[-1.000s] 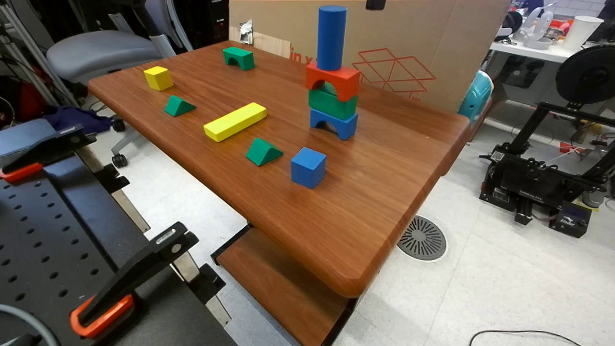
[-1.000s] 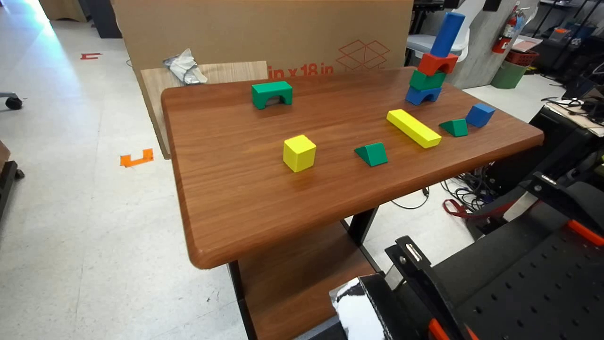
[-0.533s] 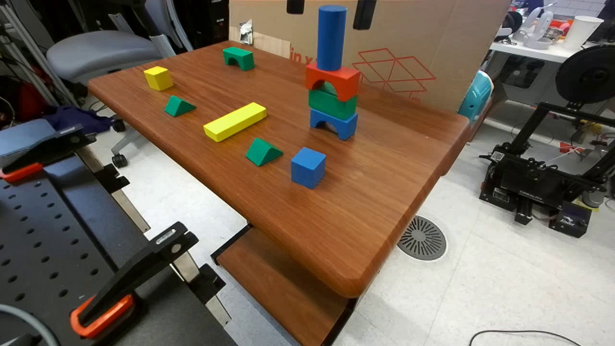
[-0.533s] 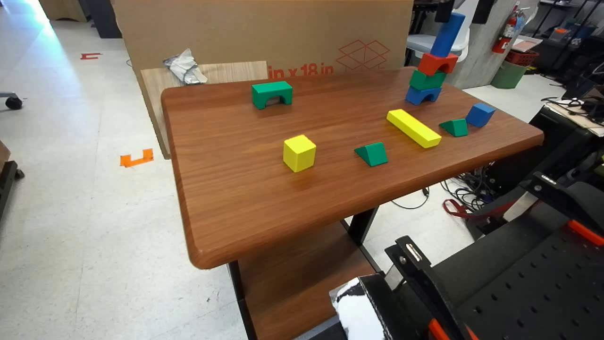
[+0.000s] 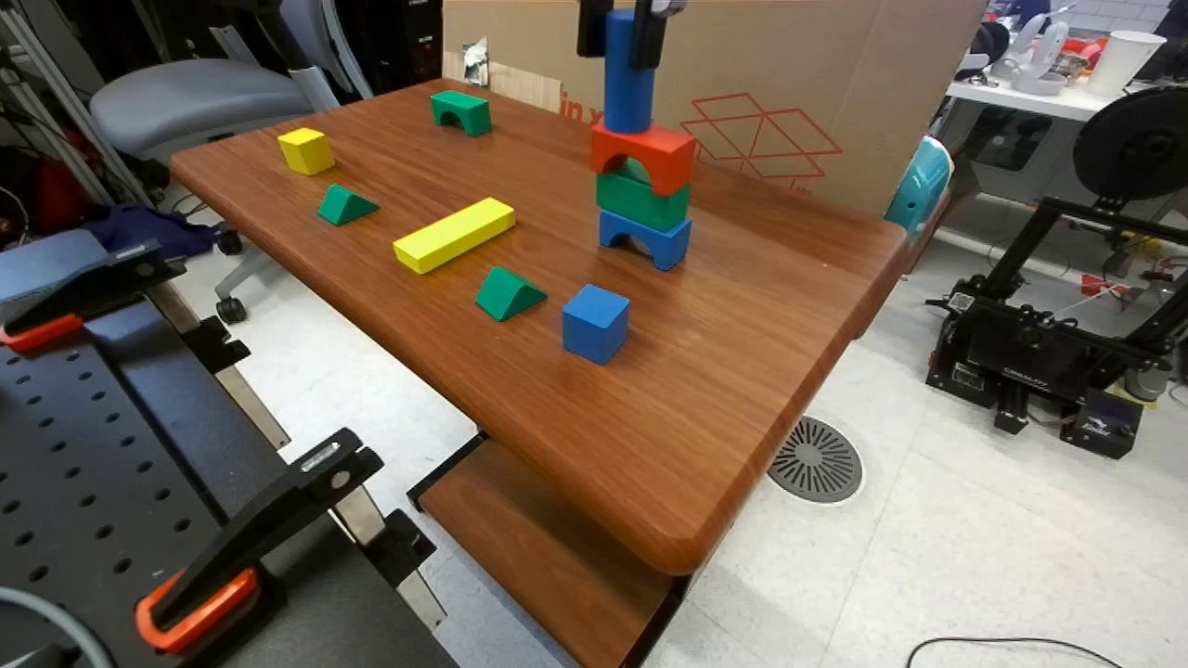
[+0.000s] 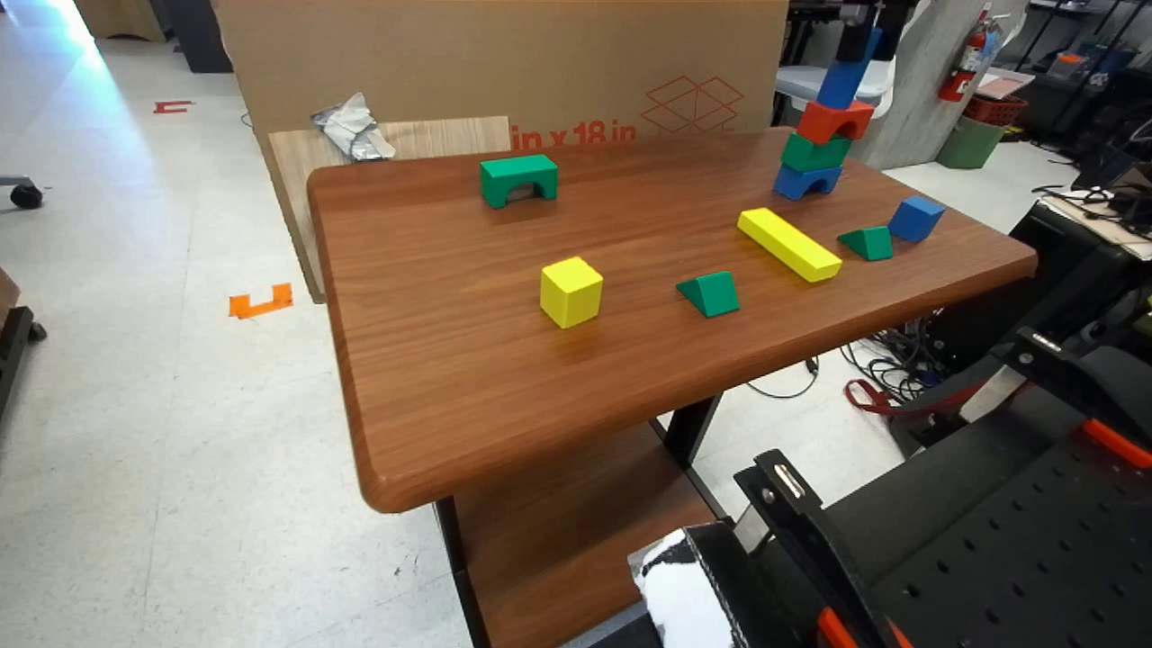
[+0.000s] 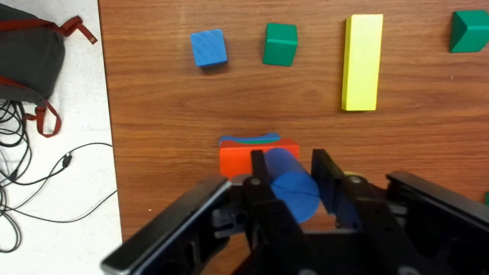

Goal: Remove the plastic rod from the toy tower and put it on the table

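The plastic rod, a blue cylinder (image 5: 627, 104), stands upright on the red arch (image 5: 664, 153) of the toy tower. Beneath the arch sit the tower's green piece (image 5: 640, 200) and its blue arch base (image 5: 654, 239), which rests on the brown table (image 5: 742, 325). My gripper (image 5: 617, 59) comes from above, fingers around the rod's upper half and closed in on it. In the wrist view the rod (image 7: 296, 193) fills most of the space between the black fingers (image 7: 259, 162). The rod's lower end still meets the red arch in both exterior views.
Near the tower lie a blue cube (image 5: 596, 325), a green wedge (image 5: 510, 295) and a long yellow bar (image 5: 455, 236). Farther along are another green wedge (image 6: 711, 294), a yellow cube (image 6: 571, 292) and a green arch (image 6: 519, 180). A cardboard sheet (image 6: 504, 63) stands behind the table.
The gripper has come down over the rod and its fingers have drawn together onto it. The rod has shifted slightly sideways on the red arch. The blocks below have not moved.
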You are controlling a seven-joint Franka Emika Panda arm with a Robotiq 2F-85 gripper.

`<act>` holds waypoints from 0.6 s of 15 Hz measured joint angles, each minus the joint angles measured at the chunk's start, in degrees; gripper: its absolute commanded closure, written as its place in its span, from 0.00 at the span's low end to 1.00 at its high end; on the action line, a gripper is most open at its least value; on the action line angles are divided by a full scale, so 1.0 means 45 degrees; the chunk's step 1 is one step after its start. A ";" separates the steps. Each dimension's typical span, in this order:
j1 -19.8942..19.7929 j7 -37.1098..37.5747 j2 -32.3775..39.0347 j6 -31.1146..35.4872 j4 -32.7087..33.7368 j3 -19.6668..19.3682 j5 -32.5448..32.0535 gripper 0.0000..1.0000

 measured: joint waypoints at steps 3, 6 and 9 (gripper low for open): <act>0.0006 -0.0087 -0.0059 0.0201 0.0000 0.0003 -0.0106 0.92; 0.0006 -0.0093 -0.0192 0.0252 0.0003 0.0003 -0.0131 0.92; 0.0006 -0.0093 -0.0379 0.0250 0.0130 0.0004 -0.0114 0.92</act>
